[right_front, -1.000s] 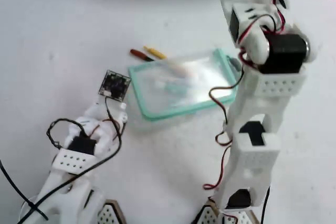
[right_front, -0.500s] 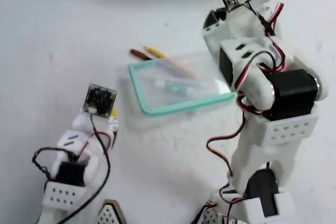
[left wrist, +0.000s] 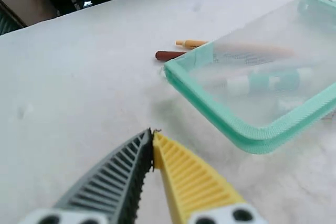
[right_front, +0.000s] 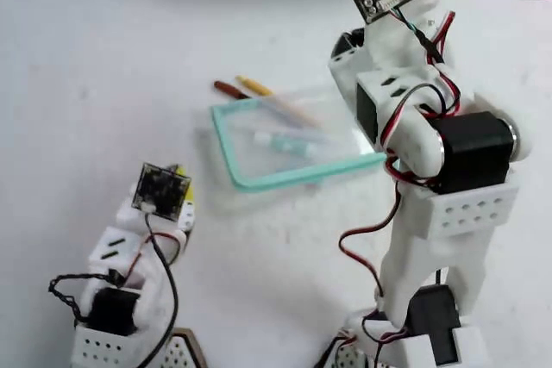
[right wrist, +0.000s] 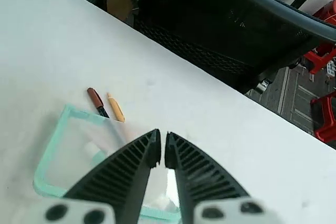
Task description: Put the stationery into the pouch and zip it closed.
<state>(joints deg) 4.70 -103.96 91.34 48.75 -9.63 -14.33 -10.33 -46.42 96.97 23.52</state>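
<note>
The clear pouch (right_front: 289, 146) with a teal zip rim lies flat mid-table, a white-and-teal item (right_front: 285, 142) inside. A brown pen (right_front: 231, 90) and an orange pen (right_front: 255, 86) poke out of its far left corner. My left gripper (left wrist: 152, 134), grey and yellow, is shut on nothing and sits near the table's front, apart from the pouch (left wrist: 210, 114). My right gripper (right wrist: 163, 139) hangs high above the pouch's (right wrist: 58, 150) right part, fingers together and empty. The brown pen (right wrist: 96, 99) and orange pen (right wrist: 116, 108) lie beyond its tips.
The white table (right_front: 103, 66) stretches bare to the left and back. A black mesh chair (right wrist: 236, 30) stands past the far edge. The right arm's tall white body (right_front: 440, 204) rises at the pouch's right end.
My left arm has pulled back from the pouch toward the front edge. My right arm is still raised over the pouch's right end.
</note>
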